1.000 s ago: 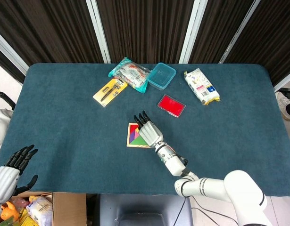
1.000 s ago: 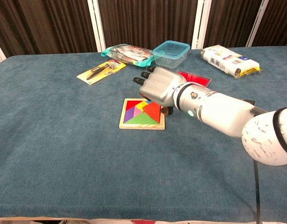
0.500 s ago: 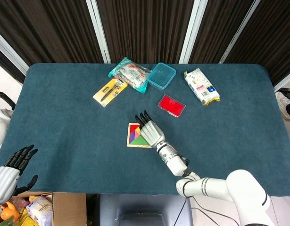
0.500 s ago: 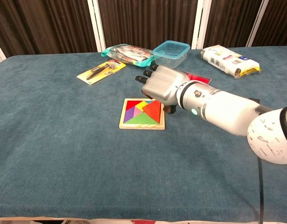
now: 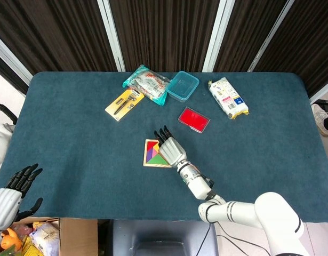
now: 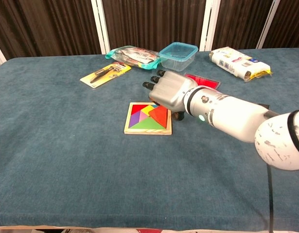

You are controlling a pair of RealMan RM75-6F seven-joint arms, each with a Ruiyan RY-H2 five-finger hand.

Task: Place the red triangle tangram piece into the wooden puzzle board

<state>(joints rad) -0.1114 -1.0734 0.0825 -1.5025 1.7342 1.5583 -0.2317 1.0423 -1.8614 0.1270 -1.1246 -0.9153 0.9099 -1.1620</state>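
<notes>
The wooden puzzle board (image 6: 132,130) (image 5: 148,162) lies mid-table with several coloured pieces in it. The red triangle (image 6: 159,115) sits tilted in the board's right half, its far corner under my right hand (image 6: 170,90) (image 5: 170,148). That hand hovers over the board's right edge, palm down, fingers stretched out and holding nothing. The thumb (image 6: 178,116) shows just beside the board's right rim. My left hand (image 5: 13,191) hangs off the table's near left corner, fingers apart and empty.
A red flat case (image 5: 194,119) lies just behind the right hand. Further back are a clear teal box (image 5: 182,86), a snack bag (image 5: 146,83), a yellow tool card (image 5: 123,103) and a white packet (image 5: 228,97).
The right hand has barely moved, still over the board's right edge. The red triangle stays tilted in the board. The left hand has not moved.
</notes>
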